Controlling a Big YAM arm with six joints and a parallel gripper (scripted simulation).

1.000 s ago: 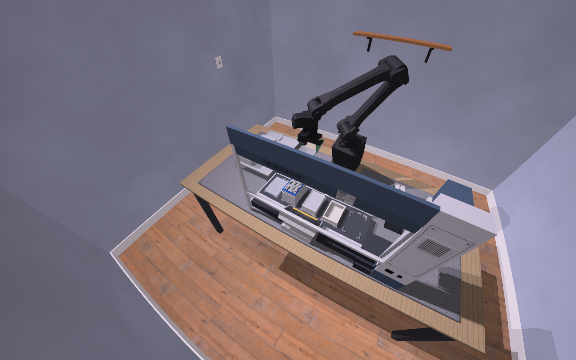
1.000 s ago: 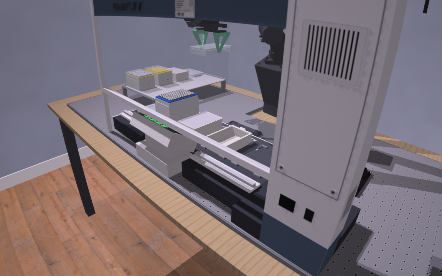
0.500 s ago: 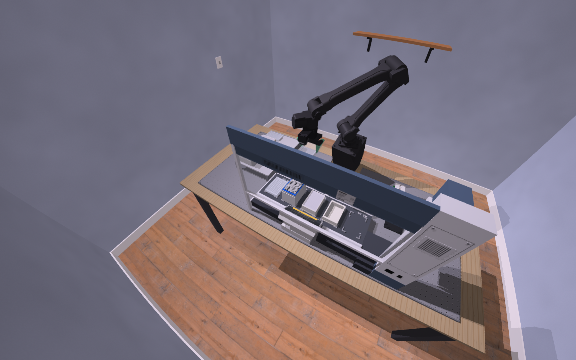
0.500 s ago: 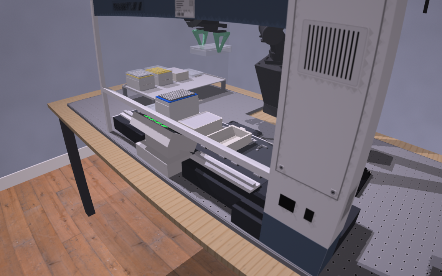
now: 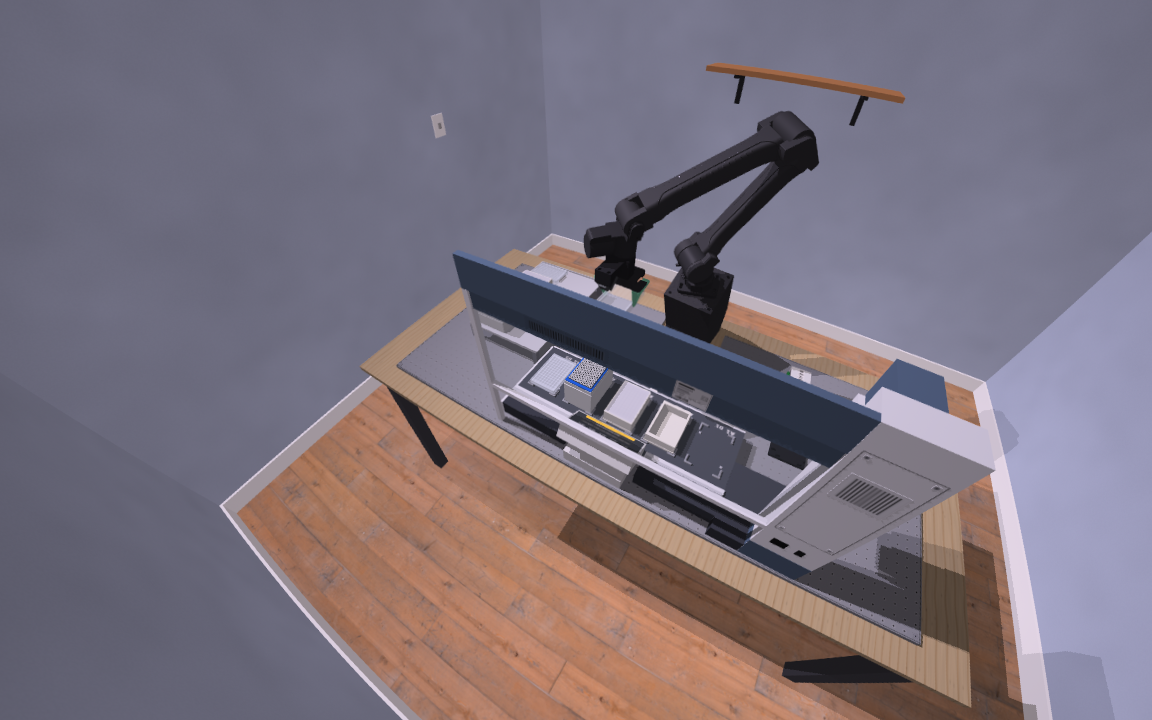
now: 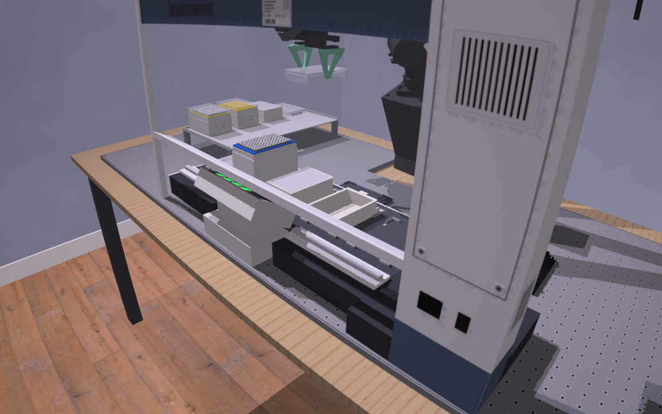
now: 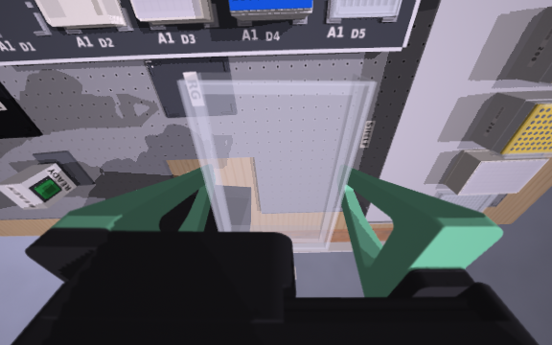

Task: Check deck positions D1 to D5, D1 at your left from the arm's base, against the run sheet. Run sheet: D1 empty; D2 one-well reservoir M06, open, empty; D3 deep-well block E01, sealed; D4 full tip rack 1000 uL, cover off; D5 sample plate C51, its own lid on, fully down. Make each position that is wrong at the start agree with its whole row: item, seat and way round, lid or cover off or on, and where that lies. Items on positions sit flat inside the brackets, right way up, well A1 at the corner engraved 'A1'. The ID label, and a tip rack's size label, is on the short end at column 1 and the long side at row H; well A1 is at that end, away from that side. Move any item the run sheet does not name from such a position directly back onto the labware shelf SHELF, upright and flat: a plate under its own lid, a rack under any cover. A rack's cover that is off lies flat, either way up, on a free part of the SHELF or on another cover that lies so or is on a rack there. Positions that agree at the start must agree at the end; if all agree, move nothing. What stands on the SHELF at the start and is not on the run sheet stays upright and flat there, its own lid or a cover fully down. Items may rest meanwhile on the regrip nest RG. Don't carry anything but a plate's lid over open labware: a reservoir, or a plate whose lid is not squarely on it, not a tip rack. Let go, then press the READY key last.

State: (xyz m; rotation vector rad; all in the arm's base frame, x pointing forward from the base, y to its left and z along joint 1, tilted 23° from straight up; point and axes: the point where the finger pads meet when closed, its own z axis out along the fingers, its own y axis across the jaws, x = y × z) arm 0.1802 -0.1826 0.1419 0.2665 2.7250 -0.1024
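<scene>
My gripper (image 7: 276,172) is shut on a clear tip rack cover (image 7: 276,158) and holds it high in the air; it also shows in the exterior view (image 6: 315,74). Below the cover lie the regrip nest RG (image 7: 199,91) and the table's edge. On the deck, D1 (image 7: 12,29) holds nothing. D2 has an open white reservoir (image 7: 81,11). D3 has a white-topped block (image 7: 168,10). D4 has a blue tip rack (image 7: 271,7) with no cover. D5 has a plate (image 7: 364,9); whether its lid is on I cannot tell.
The SHELF (image 7: 448,96) to my right carries a yellow tip rack (image 7: 540,126), another rack (image 7: 544,43) and a white plate (image 7: 496,174). The READY key (image 7: 41,189) is at the left. A big instrument frame (image 6: 477,154) spans the deck's far side.
</scene>
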